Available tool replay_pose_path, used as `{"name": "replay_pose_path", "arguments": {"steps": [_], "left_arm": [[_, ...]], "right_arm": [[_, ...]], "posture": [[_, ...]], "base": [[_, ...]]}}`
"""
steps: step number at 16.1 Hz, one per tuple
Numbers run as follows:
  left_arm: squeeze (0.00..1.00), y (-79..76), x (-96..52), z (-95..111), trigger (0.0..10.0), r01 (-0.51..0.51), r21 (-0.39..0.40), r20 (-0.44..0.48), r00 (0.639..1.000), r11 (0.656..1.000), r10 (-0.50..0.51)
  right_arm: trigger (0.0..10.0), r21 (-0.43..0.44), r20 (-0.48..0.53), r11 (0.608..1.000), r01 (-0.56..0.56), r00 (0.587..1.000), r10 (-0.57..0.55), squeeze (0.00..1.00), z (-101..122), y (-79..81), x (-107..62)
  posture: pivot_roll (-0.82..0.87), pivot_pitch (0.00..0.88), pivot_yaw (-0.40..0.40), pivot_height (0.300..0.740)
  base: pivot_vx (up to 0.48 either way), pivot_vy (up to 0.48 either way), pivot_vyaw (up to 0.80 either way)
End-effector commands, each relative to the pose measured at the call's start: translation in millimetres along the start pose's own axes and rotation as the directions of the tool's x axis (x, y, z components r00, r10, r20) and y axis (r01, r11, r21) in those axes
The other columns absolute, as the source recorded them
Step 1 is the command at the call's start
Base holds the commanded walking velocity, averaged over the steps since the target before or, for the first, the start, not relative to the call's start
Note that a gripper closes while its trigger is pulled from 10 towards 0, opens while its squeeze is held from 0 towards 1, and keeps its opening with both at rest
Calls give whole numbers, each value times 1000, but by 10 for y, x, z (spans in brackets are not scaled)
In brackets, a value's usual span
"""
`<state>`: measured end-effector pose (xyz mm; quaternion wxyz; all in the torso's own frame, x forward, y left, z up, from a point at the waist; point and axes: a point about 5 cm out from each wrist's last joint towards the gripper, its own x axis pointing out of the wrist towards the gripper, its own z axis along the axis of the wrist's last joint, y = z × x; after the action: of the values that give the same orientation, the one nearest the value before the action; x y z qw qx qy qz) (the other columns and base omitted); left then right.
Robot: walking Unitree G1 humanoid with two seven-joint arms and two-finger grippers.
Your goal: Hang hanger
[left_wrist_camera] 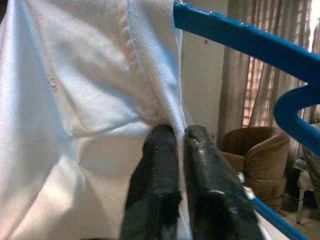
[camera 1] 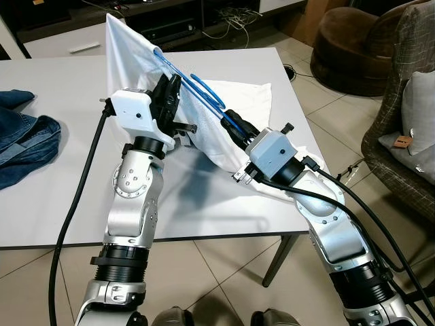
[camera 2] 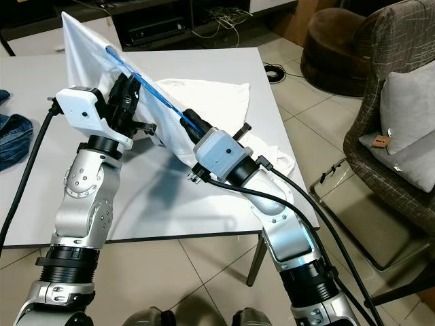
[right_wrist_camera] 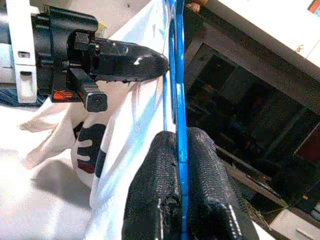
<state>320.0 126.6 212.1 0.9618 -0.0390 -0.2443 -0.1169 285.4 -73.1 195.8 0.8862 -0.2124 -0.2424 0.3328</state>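
Observation:
A blue plastic hanger (camera 1: 204,88) is held up over the white table (camera 1: 61,88), slanting from upper left down to the right, with a white garment (camera 1: 129,51) draped over it. My right gripper (right_wrist_camera: 181,142) is shut on the hanger's blue bar (right_wrist_camera: 177,75) at its lower end. My left gripper (left_wrist_camera: 179,137) is shut on a fold of the white garment (left_wrist_camera: 90,90) near the collar, just beside the hanger (left_wrist_camera: 240,42). The rest of the garment (camera 2: 204,102) trails onto the table behind the arms.
Blue jeans (camera 1: 24,139) lie on the table's left edge. A brown armchair (camera 1: 353,47) and a grey chair with a cushion (camera 1: 408,129) stand to the right. A dark TV cabinet with cables (camera 1: 177,24) is behind the table.

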Motion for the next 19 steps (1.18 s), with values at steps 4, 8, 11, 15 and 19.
{"name": "replay_pose_path", "arguments": {"steps": [4,8,11,15,19], "left_arm": [[0,-100,-35,40,0,68,112,32,997,991,-72],[0,-163,-87,60,0,108,165,46,992,980,-117],[0,-233,-127,67,0,151,183,56,985,971,-164],[0,-307,-150,188,0,226,260,97,961,939,-259],[0,-308,-236,215,0,320,291,83,930,902,-357]], "right_arm": [[10000,-11,-35,1000,16,999,-16,0,-39,-25,16],[10000,-14,-141,999,39,989,-41,0,-207,-49,3],[10000,-10,-201,996,86,976,-86,0,-292,-111,52],[10000,0,-281,999,49,959,-47,0,-419,-163,51],[10000,-15,-273,998,64,960,-66,0,-403,-330,141]], "posture": [[-75,58,47,740],[-70,58,48,740],[-70,54,47,740],[-62,49,46,740],[-67,45,49,740]], "base": [[0,0,0],[0,0,0],[0,0,0],[0,0,0],[0,0,0]]}}
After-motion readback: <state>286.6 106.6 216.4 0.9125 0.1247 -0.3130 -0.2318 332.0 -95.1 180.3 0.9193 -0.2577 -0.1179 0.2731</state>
